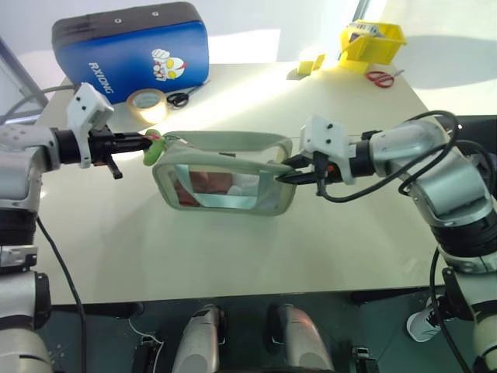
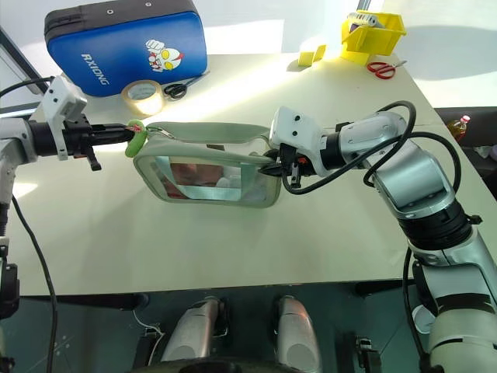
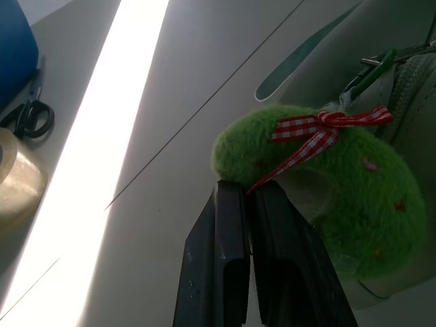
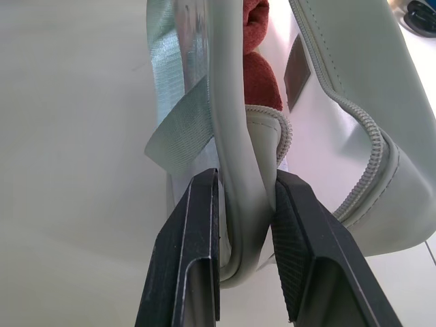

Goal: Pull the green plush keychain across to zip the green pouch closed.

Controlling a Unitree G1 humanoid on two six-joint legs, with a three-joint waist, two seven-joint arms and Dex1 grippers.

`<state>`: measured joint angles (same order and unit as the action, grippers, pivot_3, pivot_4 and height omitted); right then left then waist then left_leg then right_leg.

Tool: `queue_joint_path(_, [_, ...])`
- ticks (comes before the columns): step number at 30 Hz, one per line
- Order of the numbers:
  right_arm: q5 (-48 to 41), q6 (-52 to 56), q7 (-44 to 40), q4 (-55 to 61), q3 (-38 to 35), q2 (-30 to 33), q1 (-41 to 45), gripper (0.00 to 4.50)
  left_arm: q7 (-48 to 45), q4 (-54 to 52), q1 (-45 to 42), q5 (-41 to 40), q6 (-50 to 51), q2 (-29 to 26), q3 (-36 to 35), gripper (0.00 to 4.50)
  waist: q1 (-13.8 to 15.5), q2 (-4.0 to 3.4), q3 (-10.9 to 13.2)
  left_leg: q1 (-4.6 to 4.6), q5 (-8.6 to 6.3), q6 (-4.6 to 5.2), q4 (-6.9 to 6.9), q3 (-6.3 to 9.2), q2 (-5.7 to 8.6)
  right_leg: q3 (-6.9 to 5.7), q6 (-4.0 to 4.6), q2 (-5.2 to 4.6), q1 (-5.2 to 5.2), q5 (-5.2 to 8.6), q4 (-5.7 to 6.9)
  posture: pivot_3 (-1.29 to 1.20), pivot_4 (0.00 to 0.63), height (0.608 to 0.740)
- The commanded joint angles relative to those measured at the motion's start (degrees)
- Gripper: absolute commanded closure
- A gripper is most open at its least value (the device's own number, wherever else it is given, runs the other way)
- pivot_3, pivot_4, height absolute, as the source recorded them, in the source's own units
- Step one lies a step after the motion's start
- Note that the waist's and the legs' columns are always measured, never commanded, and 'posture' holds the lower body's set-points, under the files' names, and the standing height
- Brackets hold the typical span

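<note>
We take the green pouch (image 1: pixel 225 183) as our landmark; it lies near the middle of the table (image 1: pixel 233 264), front window facing up, red and white contents visible through it. Its long axis runs roughly left to right across the table, tilted slightly so that its left end sits a little farther from us than its right end.

Grips. The right gripper (image 1: pixel 299 172) is clamped on the pouch's right end; in the right wrist view the two black fingers (image 4: pixel 187 252) pinch the folded end seam of the pouch between them, just beside the end of the zipper teeth. The left gripper (image 1: pixel 144 140) is at the pouch's left end, jaws pressed together. In the left wrist view its fingers (image 3: pixel 225 266) meet at the edge of the green plush keychain (image 3: pixel 327 177), at the tail of its red-checked ribbon; we cannot tell whether they hold fuzz, ribbon, or nothing.

Keychain: hangs at the pouch's upper left corner, clipped to the zipper pull, ring opening partly toward the left wrist camera.

Progress, as we judge it: both ends are engaged, so the set-up is done. The pull sits at the left end and the top of the pouch looks open along its length, so the zip itself has not begun. Left to do: draw the keychain along the long axis toward the right end while the right gripper anchors the pouch.

Behind the pouch: a blue padded case (image 1: pixel 132 54), a tape roll (image 1: pixel 147 102), black scissors (image 1: pixel 180 98).
</note>
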<state>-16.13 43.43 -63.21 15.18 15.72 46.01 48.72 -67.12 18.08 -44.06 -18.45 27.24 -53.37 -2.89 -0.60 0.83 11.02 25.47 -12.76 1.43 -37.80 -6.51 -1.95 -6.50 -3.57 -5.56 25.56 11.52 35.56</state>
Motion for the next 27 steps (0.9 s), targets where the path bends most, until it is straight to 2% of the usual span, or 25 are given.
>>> queue_joint_path(1, [0.3,-0.3,0.7,0.5,-0.6,-0.6,0.8,3.44,0.5,-0.1,-5.7,-2.0,2.6,-0.8,-3.0,4.49,0.0,0.01,0.0,0.05,0.00,0.00,-0.05,0.04,-0.01,-0.02,0.00,0.00,0.00,0.00,0.01,0.00,0.150,0.740])
queue_joint_path(4, [0.6,-0.7,0.8,0.0,-0.5,-1.0,0.9,3.44,-1.0,-3.3,-8.7,-6.1,9.4,-0.4,-3.3,4.49,0.0,0.01,0.0,0.10,-0.03,0.06,-0.16,0.06,-0.01,-0.04,0.00,0.01,-0.01,0.00,0.04,0.00,0.150,0.740])
queue_joint_path(6, [0.7,-1.0,0.9,-0.2,-0.3,-1.3,0.9,3.44,-3.5,-8.7,-7.6,-8.9,13.2,-0.2,-1.8,4.49,0.0,0.00,0.0,0.08,-0.05,0.09,-0.17,0.05,0.00,-0.04,-0.01,0.00,-0.04,0.00,0.05,0.00,0.150,0.740])
queue_joint_path(10, [0.8,-1.1,1.0,-0.4,0.0,-2.2,1.3,3.44,-5.6,-15.4,-1.9,-6.2,10.4,-0.4,3.4,4.49,-0.2,0.00,0.0,0.01,-0.06,0.10,-0.17,0.04,0.00,-0.01,-0.01,0.00,-0.07,0.00,0.11,0.00,0.150,0.740])
queue_joint_path(16, [1.1,-0.9,1.1,-0.1,-0.2,-2.6,0.9,3.44,-1.9,-13.8,-2.5,-4.4,7.8,1.8,2.9,4.49,0.0,0.00,0.0,-0.05,-0.04,0.05,-0.22,0.07,-0.01,-0.01,0.13,-0.01,-0.08,0.09,0.21,0.00,0.150,0.740])
queue_joint_path(17, [1.1,-0.9,1.1,0.0,-0.3,-2.6,0.9,3.44,-1.8,-13.1,-3.1,-4.6,7.6,1.8,2.4,3.83,0.0,0.00,0.0,-0.04,-0.04,0.05,-0.22,0.07,0.00,-0.01,0.13,-0.01,-0.08,0.09,0.20,0.00,0.150,0.740])
queue_joint_path(19, [1.2,-0.9,1.2,0.1,-0.4,-2.6,0.8,3.44,-1.7,-12.4,-4.1,-4.8,7.5,1.3,1.5,3.08,0.0,0.00,0.0,-0.03,-0.04,0.05,-0.23,0.07,0.00,-0.01,0.13,-0.01,-0.08,0.08,0.21,0.00,0.150,0.740])
queue_joint_path(22, [1.2,-1.0,1.3,-0.1,-0.4,-2.7,0.7,3.44,-1.0,-10.6,-6.7,-4.3,8.3,0.1,0.9,1.46,0.0,0.00,0.0,-0.03,-0.04,0.05,-0.23,0.08,-0.01,-0.01,0.08,0.00,-0.07,0.06,0.22,0.00,0.150,0.740])
queue_joint_path(24, [1.3,-1.1,1.3,-0.2,-0.3,-2.7,0.7,3.44,-2.0,-9.7,-8.0,-4.5,8.7,-1.6,0.6,0.59,-0.1,0.00,0.0,-0.02,-0.04,0.05,-0.23,0.07,-0.01,-0.01,0.07,0.00,-0.06,0.06,0.22,0.00,0.150,0.740])
queue_joint_path(27, [1.8,-1.9,1.2,-0.6,-0.1,-2.6,0.8,3.44,-3.6,-9.4,-8.3,-5.2,9.1,-4.8,-0.6,0.59,-0.2,-0.01,0.0,-0.03,-0.04,0.05,-0.22,0.06,-0.01,-0.01,0.04,0.00,-0.03,0.04,0.23,0.00,0.150,0.740])
